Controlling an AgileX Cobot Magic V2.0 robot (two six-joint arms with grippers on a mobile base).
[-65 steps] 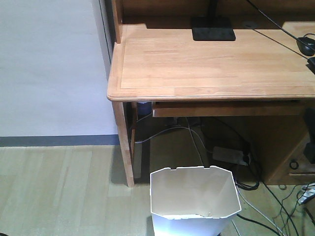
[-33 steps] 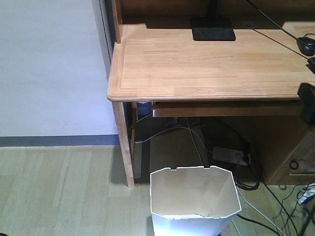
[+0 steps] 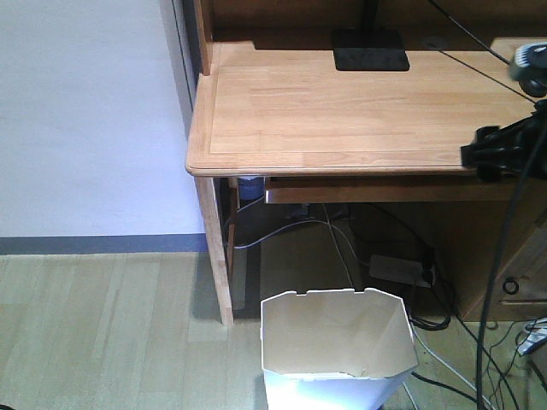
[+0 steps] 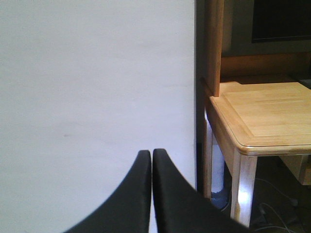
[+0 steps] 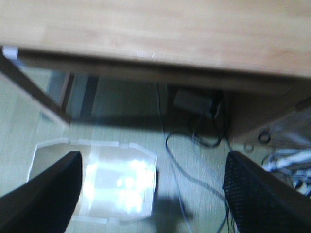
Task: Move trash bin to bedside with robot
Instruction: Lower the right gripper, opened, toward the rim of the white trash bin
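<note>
The white trash bin (image 3: 338,342) stands upright on the floor in front of the desk, its notched rim open and the inside bare. In the right wrist view the trash bin (image 5: 97,184) shows blurred, low and left. My right gripper (image 5: 153,158) is open high above it, with nothing between its fingers. The robot's right arm (image 3: 504,152) hangs at the right edge, level with the desk's front edge, trailing a black cable. My left gripper (image 4: 152,153) is shut on nothing, facing a white wall. The bedside is out of view.
A light wooden desk (image 3: 342,111) with a black stand base (image 3: 369,49) fills the back. A power strip (image 3: 400,269) and loose cables (image 3: 444,376) lie under it, right of the bin. The desk leg (image 3: 218,256) stands left of the bin.
The right arm has come down and swung left into view at the right edge, level with the desk's front edge. The bin has not moved.
</note>
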